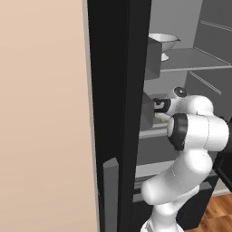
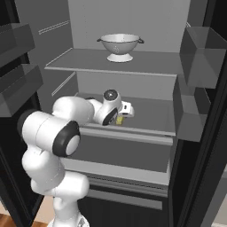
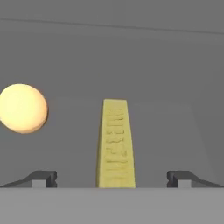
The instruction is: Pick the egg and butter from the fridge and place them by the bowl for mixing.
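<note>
Fingers lined up on the butter

Butter (image 3: 115, 144) lies centred between wide-open, empty fingers (image 3: 43, 178), long axis pointing away; egg (image 3: 22, 108) sits off to one side (untouched).

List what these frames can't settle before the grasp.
- Butter: near end cut off at the bottom of the hand view; in the right base view just a yellow sliver behind the wrist.
- Egg: left side cut by the hand view's edge; the arm hides it in both base views.
- Tool: open, tips either side of the butter; height over the shelf unclear.
- Colander: partly behind a door bin in the left base view.
</note>
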Controlling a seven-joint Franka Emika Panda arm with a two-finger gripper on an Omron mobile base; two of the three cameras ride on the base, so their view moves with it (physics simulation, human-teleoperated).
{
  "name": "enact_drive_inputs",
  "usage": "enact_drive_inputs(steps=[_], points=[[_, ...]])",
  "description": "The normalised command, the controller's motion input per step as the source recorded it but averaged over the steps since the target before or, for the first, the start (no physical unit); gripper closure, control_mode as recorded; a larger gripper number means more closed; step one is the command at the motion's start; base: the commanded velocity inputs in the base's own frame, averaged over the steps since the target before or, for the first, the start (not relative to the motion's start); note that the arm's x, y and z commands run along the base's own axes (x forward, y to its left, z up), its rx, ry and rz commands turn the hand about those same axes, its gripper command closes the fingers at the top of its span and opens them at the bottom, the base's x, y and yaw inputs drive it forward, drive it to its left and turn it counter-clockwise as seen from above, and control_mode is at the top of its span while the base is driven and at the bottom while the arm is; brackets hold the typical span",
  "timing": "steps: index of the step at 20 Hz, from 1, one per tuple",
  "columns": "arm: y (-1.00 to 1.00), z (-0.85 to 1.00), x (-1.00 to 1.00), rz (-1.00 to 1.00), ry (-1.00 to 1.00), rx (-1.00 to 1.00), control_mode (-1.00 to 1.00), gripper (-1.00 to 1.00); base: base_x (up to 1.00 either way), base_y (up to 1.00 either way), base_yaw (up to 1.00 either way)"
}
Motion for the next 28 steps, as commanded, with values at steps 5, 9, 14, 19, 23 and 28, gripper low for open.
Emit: enact_drive_inputs(steps=[5, 9, 14, 19, 23, 28], points=[[0.00, -0.29, 0.49, 0.00, 0.03, 0.00, -1.00, -1.00, 0.00, 0.00, 0.00], [-0.03, -0.36, 0.41, 0.00, 0.05, 0.00, -1.00, -1.00, 0.00, 0.00, 0.00], [-0.06, -0.40, 0.27, 0.00, 0.03, 0.00, -1.00, -1.00, 0.00, 0.00, 0.00], [-0.04, -0.94, 0.01, 0.04, 0.13, 0.00, -1.00, -1.00, 0.00, 0.00, 0.00], [-0.01, -1.00, -0.04, 0.08, 0.06, 0.00, -1.00, 1.00, 0.00, 0.00, 0.00], [-0.01, -0.28, 0.00, 0.01, 0.01, 0.01, -1.00, 1.00, 0.00, 0.00, 0.00]])
